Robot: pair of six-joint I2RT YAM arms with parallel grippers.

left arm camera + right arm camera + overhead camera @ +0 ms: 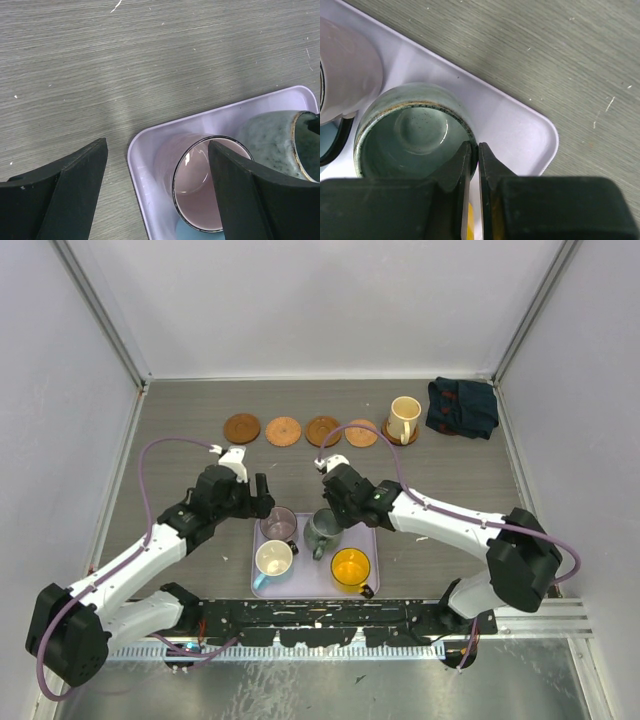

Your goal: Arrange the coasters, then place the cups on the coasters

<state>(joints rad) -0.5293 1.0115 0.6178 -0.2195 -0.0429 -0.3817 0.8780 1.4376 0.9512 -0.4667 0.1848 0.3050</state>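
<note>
**Progress of the task.** The 5 flat round brown wooden-looking coasters [283, 431] lie in 1 row along the far side of the grey wood-grain table [180, 455], so I judge the arranging step done. The rightmost coaster [410, 438] carries the pale cream-beige handled mug [404, 417]; the other 4 coasters are bare. The remaining 4 mugs stand in the lavender rectangular tray [312, 578] near my bases: the translucent purple-grey mug [278, 524], the grey-teal glazed mug [323, 530], the cream mug with a light-blue outside [273, 560] and the bright yellow-orange mug [351, 567]. By my count, 1 of 5 placements is complete and 4 are left. My right fingers [335, 515] are pressed almost together across the right wall of the grey-teal mug, 1 inside the rim and 1 outside, pinching it. The mug sits on the tray floor, not yet lifted. My left fingers [262, 502] are spread wide and hold nothing. 1 hangs over the purple-grey mug's rim and the other over bare table outside the tray's corner; I cannot tell whether either touches. The step in hand appears to be carrying the grey-teal mug to a bare coaster. The dark blue crumpled cloth [462, 407] lies at the far right, just beside the occupied coaster.
</note>
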